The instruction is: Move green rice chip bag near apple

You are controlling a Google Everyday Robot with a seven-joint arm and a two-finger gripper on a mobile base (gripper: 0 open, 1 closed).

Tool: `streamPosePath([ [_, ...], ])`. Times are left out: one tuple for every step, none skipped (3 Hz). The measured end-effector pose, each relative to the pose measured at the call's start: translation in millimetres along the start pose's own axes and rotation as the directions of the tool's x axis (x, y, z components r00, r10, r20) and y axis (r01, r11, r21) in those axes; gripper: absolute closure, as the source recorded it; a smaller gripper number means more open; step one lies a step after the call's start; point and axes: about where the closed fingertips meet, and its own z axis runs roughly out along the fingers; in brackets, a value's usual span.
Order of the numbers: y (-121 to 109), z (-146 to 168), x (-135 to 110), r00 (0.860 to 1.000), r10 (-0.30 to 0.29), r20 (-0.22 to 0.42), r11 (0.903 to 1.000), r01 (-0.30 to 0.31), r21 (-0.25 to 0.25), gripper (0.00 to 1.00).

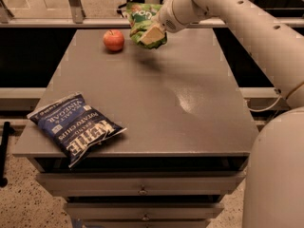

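The green rice chip bag (141, 19) is held in the air over the far edge of the grey table (156, 94), just right of the apple (113, 40). My gripper (153, 33) is shut on the bag's lower right part, with a pale finger pad across its front. The red-orange apple sits on the table's far left part, a short gap left of the bag. The white arm reaches in from the upper right.
A dark blue Kettle chip bag (75, 127) lies at the table's front left corner, overhanging the edge. Drawers (142, 191) sit under the tabletop. The robot's white body (278, 175) fills the lower right. A railing (71, 4) runs behind the table.
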Motion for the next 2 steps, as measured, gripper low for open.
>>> streamPosePath([
  [0.2, 29.6, -3.4, 1.000, -0.022, -0.001, 0.9994, 0.022, -0.026, 0.98],
  [-4.0, 42.9, -0.6, 1.000, -0.024, -0.007, 0.9993, 0.024, -0.028, 0.77],
])
